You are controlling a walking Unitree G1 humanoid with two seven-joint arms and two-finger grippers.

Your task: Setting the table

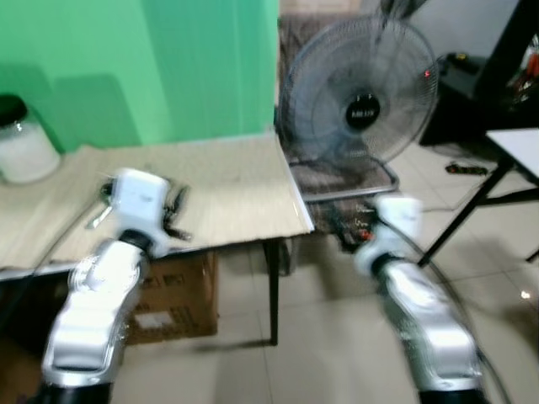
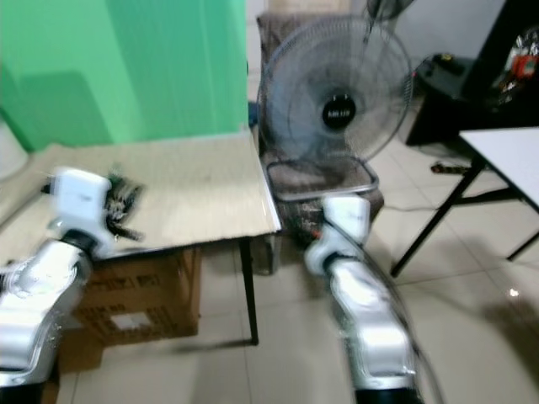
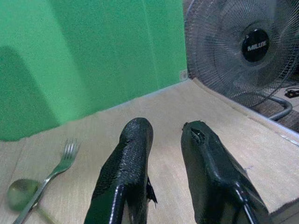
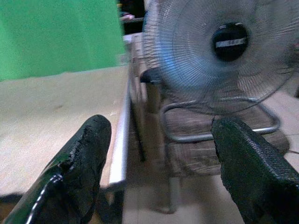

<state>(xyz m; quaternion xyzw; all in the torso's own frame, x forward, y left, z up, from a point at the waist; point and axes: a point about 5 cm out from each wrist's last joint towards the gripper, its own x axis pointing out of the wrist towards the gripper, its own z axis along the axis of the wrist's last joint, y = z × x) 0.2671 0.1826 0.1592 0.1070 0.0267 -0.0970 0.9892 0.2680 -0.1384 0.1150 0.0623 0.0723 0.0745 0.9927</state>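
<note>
A silver fork (image 3: 56, 163) and a spoon (image 3: 18, 193) lie crossed on the beige table top (image 1: 236, 181), close to its front edge. My left gripper (image 3: 166, 154) hovers well above the table just right of the cutlery. Its black fingers (image 3: 128, 163) stand a little apart with nothing between them. My right gripper (image 4: 159, 154) is held off the table's right end, over the floor, wide open and empty. A glass jar (image 1: 21, 139) with a black lid and white contents stands at the table's far left.
A large standing fan (image 1: 358, 93) sits on a chair (image 1: 345, 181) right beside the table's right end. A cardboard box (image 1: 173, 295) stands under the table. A white folding table (image 1: 518, 147) is at the far right, and a green wall is behind.
</note>
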